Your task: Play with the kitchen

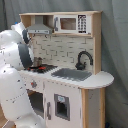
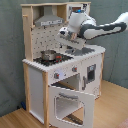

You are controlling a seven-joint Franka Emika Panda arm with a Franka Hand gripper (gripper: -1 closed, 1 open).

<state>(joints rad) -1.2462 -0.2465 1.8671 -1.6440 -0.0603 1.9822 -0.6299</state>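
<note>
The kitchen (image 1: 75,85) (image 2: 40,75) is a tall white and light-wood toy. In the first exterior view it shows a grey hood (image 1: 40,29), a microwave (image 1: 70,23), a black faucet (image 1: 82,59) and a grey sink (image 1: 71,74). In the second exterior view its oven door (image 2: 70,102) hangs open and swung out sideways. A small metal pot (image 2: 48,55) sits on the stovetop (image 2: 59,60). My gripper (image 2: 66,44) hangs above the counter, right of the pot and below the hood (image 2: 50,21). In the first exterior view my own white arm (image 1: 15,55) hides it.
Grey curtains (image 1: 115,45) hang behind the kitchen. The wooden floor (image 2: 110,107) lies open to the second exterior view's right of the oven door. My arm's white base (image 1: 12,100) stands close against the kitchen's side at the first exterior view's left.
</note>
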